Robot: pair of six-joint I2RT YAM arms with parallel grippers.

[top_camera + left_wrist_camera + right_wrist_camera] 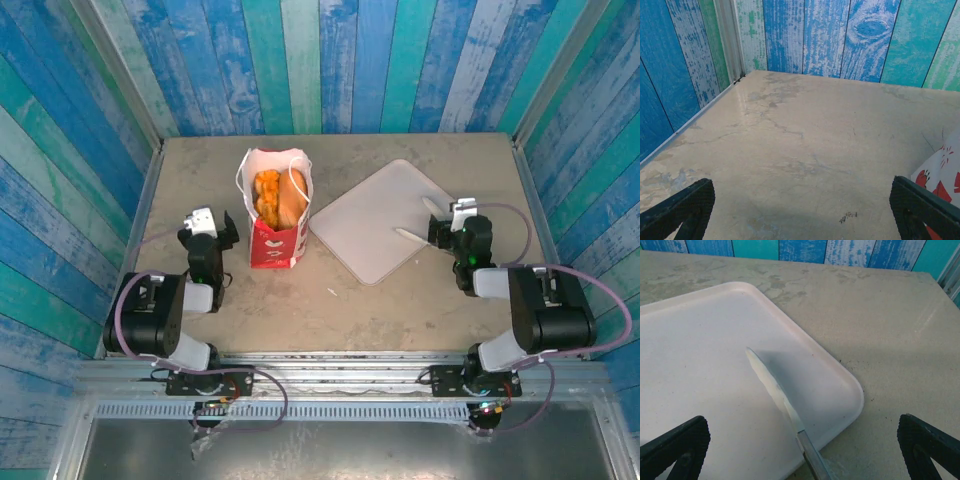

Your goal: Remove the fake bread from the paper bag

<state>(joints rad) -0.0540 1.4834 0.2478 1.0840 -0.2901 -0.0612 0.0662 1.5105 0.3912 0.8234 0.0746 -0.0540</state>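
Observation:
The paper bag (276, 235), red at the base and white above, stands upright left of the table's middle. Inside its open top sits the golden fake bread (279, 195). My left gripper (210, 230) rests just left of the bag, open and empty. In the left wrist view the left gripper (800, 215) has its dark fingers (682, 207) spread wide over bare table, with a corner of the bag (942, 172) at the right edge. My right gripper (452, 228) is open at the tray's right edge. In the right wrist view the right gripper (802, 452) stands wide apart.
A flat white tray (370, 215) lies right of the bag, also seen as the tray (700, 370) under the right wrist. Metal tongs (413, 235) lie across its right edge, and the tongs (771, 382) run between the right fingers untouched. Blue wooden walls enclose the table.

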